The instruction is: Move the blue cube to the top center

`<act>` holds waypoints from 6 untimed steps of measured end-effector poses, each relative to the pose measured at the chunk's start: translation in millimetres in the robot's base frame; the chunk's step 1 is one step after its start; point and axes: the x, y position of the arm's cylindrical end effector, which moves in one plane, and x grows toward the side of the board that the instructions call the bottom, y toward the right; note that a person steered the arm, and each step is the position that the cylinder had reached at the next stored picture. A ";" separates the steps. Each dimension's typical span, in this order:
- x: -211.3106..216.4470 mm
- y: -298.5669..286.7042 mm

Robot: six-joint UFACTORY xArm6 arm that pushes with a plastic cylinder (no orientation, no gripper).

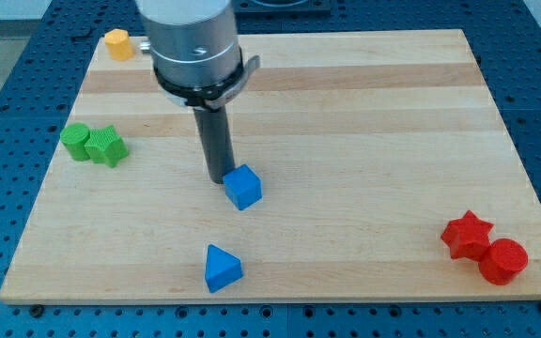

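Note:
The blue cube (243,187) lies a little left of the board's middle, below centre. My tip (219,179) stands right at the cube's left side, touching or almost touching it. The dark rod rises from there to the grey arm body (193,42) at the view's top. The top centre of the wooden board (346,113) lies above and to the right of the cube.
A blue triangular block (222,268) lies near the bottom edge below the cube. A green cylinder (76,141) and a green star-like block (107,145) sit at the left. An orange block (116,43) is at the top left corner. A red star (467,235) and a red cylinder (503,261) sit at the bottom right.

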 end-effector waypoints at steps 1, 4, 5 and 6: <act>0.4 -45.1; 62.3 -52.0; 63.0 -21.9; 54.6 14.1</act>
